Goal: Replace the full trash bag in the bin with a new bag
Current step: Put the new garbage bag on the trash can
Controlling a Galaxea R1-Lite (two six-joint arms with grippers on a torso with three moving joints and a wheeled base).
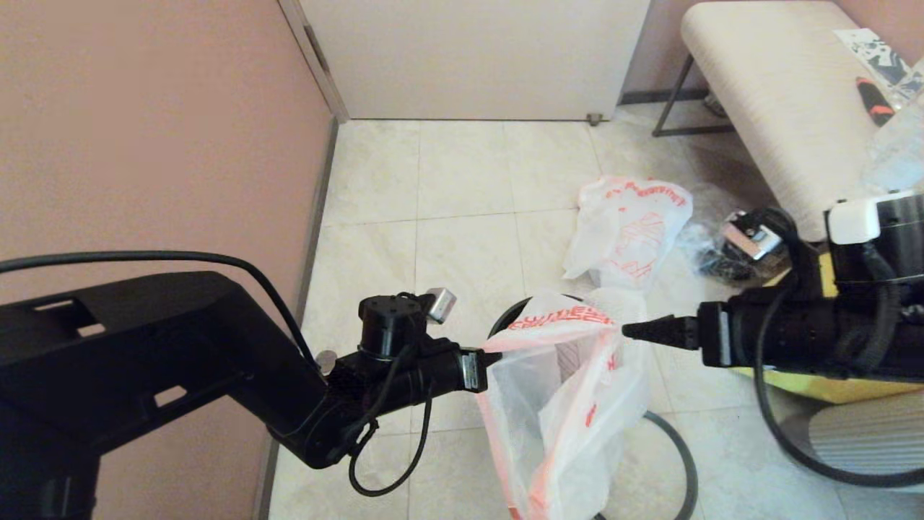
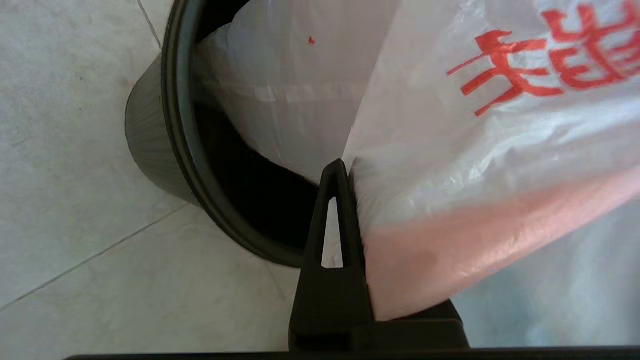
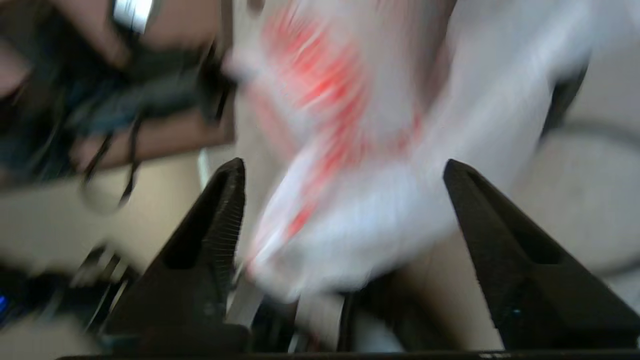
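i see the new bag [image 1: 570, 390] hanging between my two end effectors over the bin [image 2: 170, 150], its lower part dipping inside, with the left end effector [image 1: 491, 359] at its left edge and the right end effector [image 1: 639, 330] at its right. the full trash bag [image 1: 628, 227] lies on the floor [image 1: 447, 195] behind the bin, and a bench [image 1: 779, 94] stands further back on the right.

Head cam high; wrist cams close, share new bag [image 1: 570, 375].
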